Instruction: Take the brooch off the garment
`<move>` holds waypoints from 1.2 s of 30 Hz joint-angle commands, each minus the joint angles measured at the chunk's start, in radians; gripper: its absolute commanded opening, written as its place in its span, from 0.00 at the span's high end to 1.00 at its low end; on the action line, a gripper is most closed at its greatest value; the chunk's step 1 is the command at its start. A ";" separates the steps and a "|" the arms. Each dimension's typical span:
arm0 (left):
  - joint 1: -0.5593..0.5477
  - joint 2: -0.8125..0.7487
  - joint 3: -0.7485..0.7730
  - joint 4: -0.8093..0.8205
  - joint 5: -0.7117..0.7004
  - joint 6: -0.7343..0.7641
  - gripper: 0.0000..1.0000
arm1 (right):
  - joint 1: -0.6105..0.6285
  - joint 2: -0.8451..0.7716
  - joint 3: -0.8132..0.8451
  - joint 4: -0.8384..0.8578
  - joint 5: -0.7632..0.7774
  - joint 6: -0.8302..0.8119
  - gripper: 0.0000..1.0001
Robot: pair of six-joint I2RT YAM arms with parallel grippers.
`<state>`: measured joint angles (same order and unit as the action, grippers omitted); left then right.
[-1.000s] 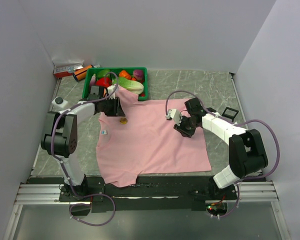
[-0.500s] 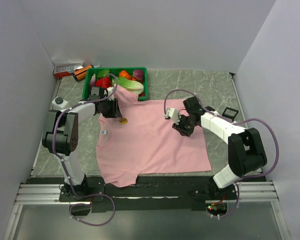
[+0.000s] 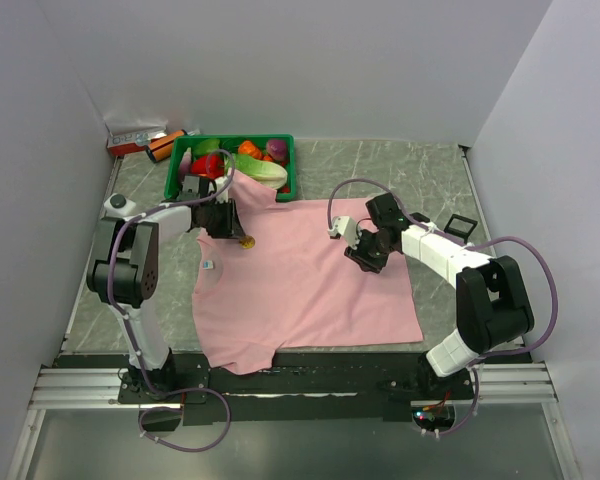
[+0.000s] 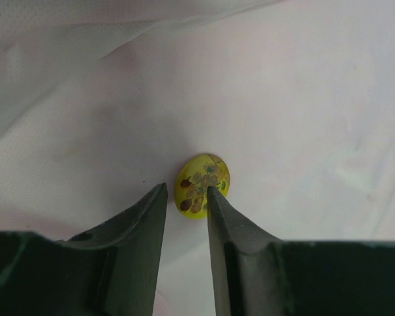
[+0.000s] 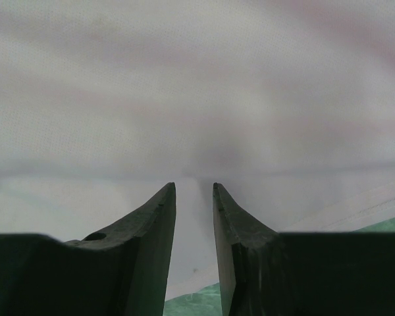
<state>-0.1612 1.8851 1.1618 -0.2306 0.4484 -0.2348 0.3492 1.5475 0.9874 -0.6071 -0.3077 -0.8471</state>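
Observation:
The pink garment [image 3: 300, 290] lies spread flat on the table. The brooch [image 3: 246, 241], a small yellow oval with a brown and green pattern, sits on it near the collar. My left gripper [image 3: 232, 228] is low over the cloth, its jaws a narrow gap apart. In the left wrist view the brooch [image 4: 202, 185] lies just beyond the gripper [image 4: 186, 187], and the right fingertip [image 4: 214, 197] overlaps its edge. My right gripper [image 3: 360, 258] rests on the garment's right part. In the right wrist view its jaws [image 5: 194, 185] stand slightly apart on the cloth [image 5: 197, 79].
A green basket [image 3: 285, 165] of toy vegetables stands at the back, touching the garment's collar end. A small box [image 3: 135, 138] and an orange can [image 3: 165, 147] lie at the back left. A small black frame [image 3: 460, 225] lies right of the garment. Walls close in on both sides.
My left arm has drawn in slightly, with its gripper staying at the brooch. My right gripper has barely moved on the cloth.

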 commanded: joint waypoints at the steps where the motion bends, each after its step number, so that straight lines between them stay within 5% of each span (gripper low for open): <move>1: 0.002 0.008 0.022 0.011 0.007 -0.021 0.62 | 0.005 -0.007 0.011 -0.002 -0.010 -0.007 0.64; 13: 0.000 0.028 0.013 0.031 0.125 -0.044 0.68 | 0.007 0.003 0.019 -0.005 -0.013 -0.007 0.64; 26: -0.001 0.005 0.006 0.017 0.139 -0.009 0.95 | 0.005 0.019 0.028 -0.002 -0.016 -0.006 0.64; 30: -0.001 0.012 0.001 0.033 0.156 -0.015 0.80 | 0.007 0.026 0.040 -0.006 -0.016 -0.006 0.64; 36: -0.003 0.060 0.045 0.031 0.171 0.011 0.74 | 0.010 0.034 0.054 -0.014 -0.016 -0.006 0.64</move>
<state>-0.1608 1.9156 1.1618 -0.2207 0.5835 -0.2481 0.3492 1.5661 0.9916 -0.6090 -0.3077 -0.8501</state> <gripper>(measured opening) 0.261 0.364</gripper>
